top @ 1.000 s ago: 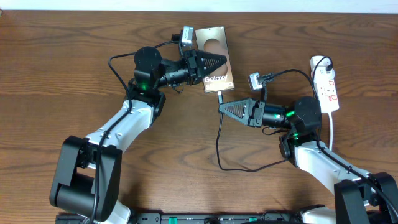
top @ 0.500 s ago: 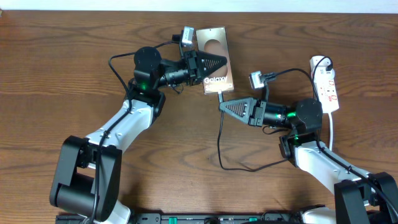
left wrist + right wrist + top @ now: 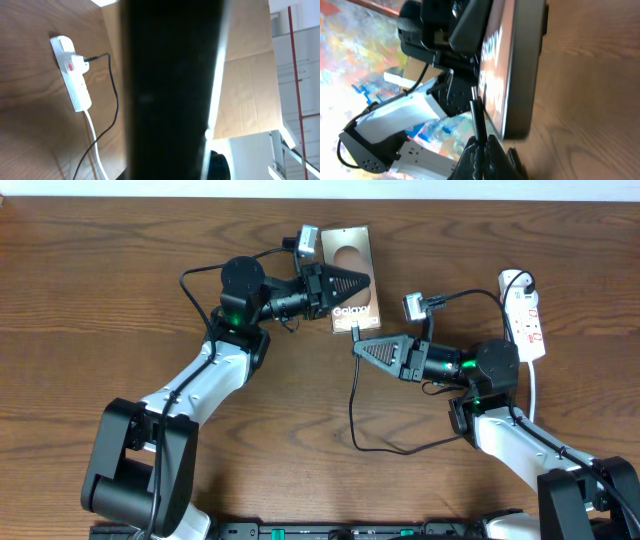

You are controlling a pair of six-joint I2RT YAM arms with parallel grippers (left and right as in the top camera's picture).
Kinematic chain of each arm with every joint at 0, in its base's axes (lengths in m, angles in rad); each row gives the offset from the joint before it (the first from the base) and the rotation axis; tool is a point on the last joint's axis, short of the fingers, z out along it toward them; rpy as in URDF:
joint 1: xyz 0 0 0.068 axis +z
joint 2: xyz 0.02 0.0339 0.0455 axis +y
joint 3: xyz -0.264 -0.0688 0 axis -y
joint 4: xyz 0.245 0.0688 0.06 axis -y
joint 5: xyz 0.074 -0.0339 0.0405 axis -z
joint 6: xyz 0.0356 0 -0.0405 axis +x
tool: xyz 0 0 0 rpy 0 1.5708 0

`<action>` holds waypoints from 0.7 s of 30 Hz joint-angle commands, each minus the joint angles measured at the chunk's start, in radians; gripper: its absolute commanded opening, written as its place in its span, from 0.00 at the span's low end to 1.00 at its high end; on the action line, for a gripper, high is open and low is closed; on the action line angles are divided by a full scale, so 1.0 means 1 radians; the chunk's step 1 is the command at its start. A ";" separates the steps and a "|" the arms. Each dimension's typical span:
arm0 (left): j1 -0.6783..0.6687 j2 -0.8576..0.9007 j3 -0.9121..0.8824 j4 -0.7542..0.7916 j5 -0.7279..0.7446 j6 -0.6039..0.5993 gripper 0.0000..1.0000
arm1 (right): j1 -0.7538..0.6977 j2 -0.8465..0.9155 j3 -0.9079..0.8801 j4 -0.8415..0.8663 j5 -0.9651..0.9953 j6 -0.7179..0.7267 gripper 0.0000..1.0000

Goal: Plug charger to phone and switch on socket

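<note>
Near the table's [image 3: 120, 300] far middle, two claws meet at one phone edge.
Bare wood spreads wide to the left; the left claw [image 3: 356, 282] is clenched on the phone [image 3: 350, 250]. By the right edge, well apart, lies the socket [image 3: 527, 320]. The right claw [image 3: 357, 350] pinches the charger [image 3: 352, 415], its plug tip [image 3: 476, 112] at the phone's near short edge, seating unclear.

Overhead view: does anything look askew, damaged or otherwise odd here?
Nothing is spilled or damaged. The phone is a little skewed in the air above the table, gripped by the left gripper. The right gripper holds the charger tip at the phone's lower edge; whether it is seated cannot be told.
</note>
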 commanded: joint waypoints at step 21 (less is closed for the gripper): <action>0.031 -0.011 0.019 0.016 -0.006 -0.035 0.07 | -0.005 -0.001 0.002 -0.017 0.005 0.009 0.01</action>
